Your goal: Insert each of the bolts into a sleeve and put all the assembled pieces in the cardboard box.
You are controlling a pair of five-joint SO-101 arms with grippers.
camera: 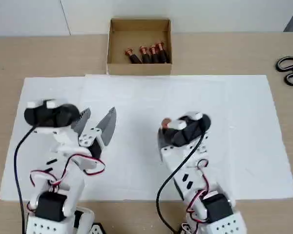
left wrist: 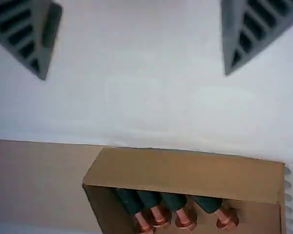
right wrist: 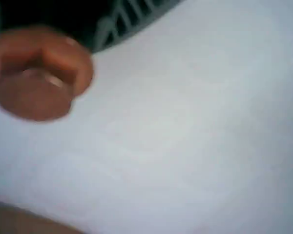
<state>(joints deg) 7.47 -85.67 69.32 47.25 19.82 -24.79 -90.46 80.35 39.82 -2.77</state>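
Left arm: stands at the left of the white sheet (camera: 185, 97), forearm raised and wrist pitched forward, so its wrist view looks over the sheet toward the box.
Left gripper (camera: 101, 111): released, the 2 toothed fingers spread wide with nothing between them, hanging above bare sheet.
Cardboard box (camera: 139, 69): on the table (camera: 39, 53) just past the sheet's far edge, ahead of both arms and roughly between them.
Assembled pieces (camera: 146, 53): 4 lie side by side from just left of the box's middle to its right side. Their long axes run near to far with a slight lean, dark sleeves toward the arms and copper heads toward the far wall.
Right gripper (camera: 165, 130): clenched on a bolt, low over the middle of the sheet, with the arm folded and the wrist tipped downward.
Bolt (right wrist: 36, 80): its copper head sticks out beside the claw, close to the wrist camera. I cannot tell whether a sleeve is on the shank, or how its axis lies.
Deciding relation: the box lies ahead of the right gripper and a little toward the robot's left, well apart from it. This is the loaded arm and looks slightly nearer sideways, so the delivery is probably its job.
Free room: the box's left quarter or so is bare, so a 5th piece could lie alongside the row.
Scissors (camera: 290, 68): on the table at the far right, well away from the work.
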